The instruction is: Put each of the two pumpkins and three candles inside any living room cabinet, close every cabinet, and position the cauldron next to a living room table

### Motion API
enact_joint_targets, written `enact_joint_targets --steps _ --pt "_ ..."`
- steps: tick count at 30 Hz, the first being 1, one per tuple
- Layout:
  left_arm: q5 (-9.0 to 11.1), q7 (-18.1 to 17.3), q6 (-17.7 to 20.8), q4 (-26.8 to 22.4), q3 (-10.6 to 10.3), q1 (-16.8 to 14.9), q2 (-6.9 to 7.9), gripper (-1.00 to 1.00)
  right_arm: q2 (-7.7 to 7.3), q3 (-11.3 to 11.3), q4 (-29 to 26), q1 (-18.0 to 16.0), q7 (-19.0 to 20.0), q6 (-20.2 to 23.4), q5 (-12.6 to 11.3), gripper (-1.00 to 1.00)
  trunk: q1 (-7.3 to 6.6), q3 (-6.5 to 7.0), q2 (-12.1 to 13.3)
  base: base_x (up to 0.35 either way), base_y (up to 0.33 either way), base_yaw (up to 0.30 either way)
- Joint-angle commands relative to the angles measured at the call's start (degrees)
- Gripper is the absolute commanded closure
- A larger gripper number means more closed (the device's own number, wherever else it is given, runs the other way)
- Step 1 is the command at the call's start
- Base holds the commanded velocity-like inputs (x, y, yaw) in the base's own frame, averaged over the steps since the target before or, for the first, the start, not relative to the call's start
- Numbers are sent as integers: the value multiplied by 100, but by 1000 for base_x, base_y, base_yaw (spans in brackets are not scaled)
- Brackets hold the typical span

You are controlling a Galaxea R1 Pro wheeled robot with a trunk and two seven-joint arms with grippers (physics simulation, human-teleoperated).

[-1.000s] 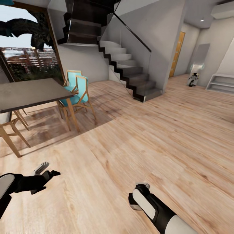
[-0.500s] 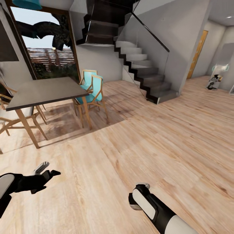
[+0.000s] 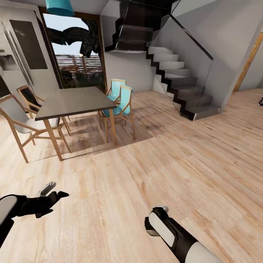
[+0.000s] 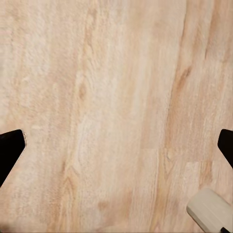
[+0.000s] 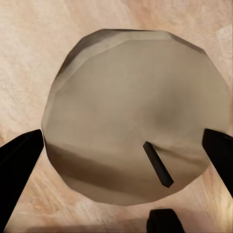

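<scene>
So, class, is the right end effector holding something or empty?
Holding: a pale candle with a dark wick sits between the fingers of the right end effector, meeting both.

One dining table [image 3: 73, 100], grey-topped on wooden legs, far left. Four chairs around it: two turquoise [image 3: 122, 102] at its right end, one pale and one black at its left. One teal pendant lamp [image 3: 59, 6] above. One staircase [image 3: 179, 78] with one glass railing, far right. One large window [image 3: 78, 54] behind the table. Two arms near: one left claw [image 3: 51, 197], one right claw [image 5: 121, 145] with one round pale candle [image 5: 133, 116] between its fingers. One wood floor [image 3: 164, 153].
</scene>
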Motion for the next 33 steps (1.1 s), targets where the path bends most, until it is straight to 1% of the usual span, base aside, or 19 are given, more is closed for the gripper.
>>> enact_joint_targets --steps 1,5,18,30,33 --pt "56 63 14 -4 2 -4 -6 -100 -3 16 -4 -6 -54 7 -48 100 -23 13 39 0 0 272" --pt "48 68 14 -4 1 -4 -41 -100 -1 16 -1 -6 -71 7 -86 100 -111 77 199 0 0 272" --pt "53 69 14 -4 -4 -4 -50 -100 -3 12 -4 -6 -106 -2 -105 100 -397 272 721 0 0 268" --pt "58 69 14 -4 -2 -4 -52 -100 6 16 -9 -6 -114 -1 -57 100 -660 450 1202 -1 0 256" --pt "56 74 14 -4 -9 -4 -52 -100 6 22 -10 -6 -118 -2 -46 100 -726 496 1322 -126 51 261"
